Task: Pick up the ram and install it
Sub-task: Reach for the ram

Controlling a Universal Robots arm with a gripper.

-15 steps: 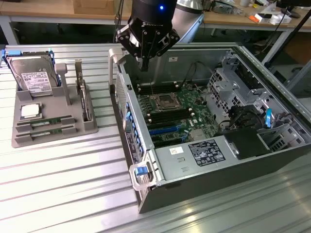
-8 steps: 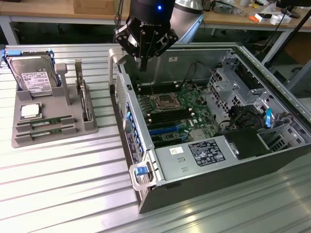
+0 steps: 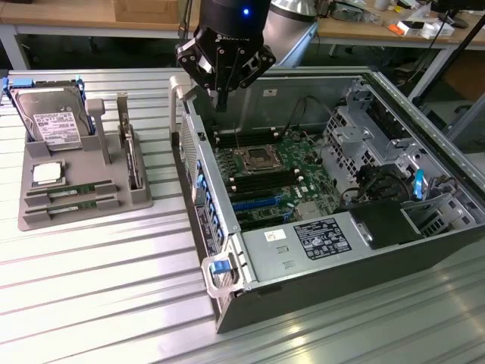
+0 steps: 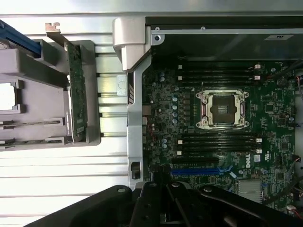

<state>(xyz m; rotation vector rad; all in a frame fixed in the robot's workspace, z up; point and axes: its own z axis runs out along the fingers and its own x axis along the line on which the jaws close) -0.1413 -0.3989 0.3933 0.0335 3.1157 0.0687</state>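
**Claw** [image 3: 221,100]: fingers together, nothing seen between them. It hangs at 12 o'clock in the exterior view, over the rear edge of the open case [image 3: 288,292], well apart from the ram.

**Ram** [image 3: 72,189]: stands on its long edge in a slot of the grey holder [image 3: 83,218], at 9 o'clock in the exterior view. The holder sits on the bench [image 3: 98,303] beside the case. The ram is a long, narrow green board with dark parts along it and a pale label near its middle. A second stick [image 3: 76,205] of the same look stands just beside it, at its 6 o'clock.

**Holder, other contents:** a hard drive [image 3: 51,121] stands at its 12 o'clock end. A square silver CPU [image 3: 47,174] lies between drive and ram. A card [image 3: 133,159] stands on edge at its 3 o'clock side.

**Case interior:** the motherboard [image 3: 265,178] faces up, with its socket [image 3: 254,158] and long black slots [image 4: 218,142] beside it.
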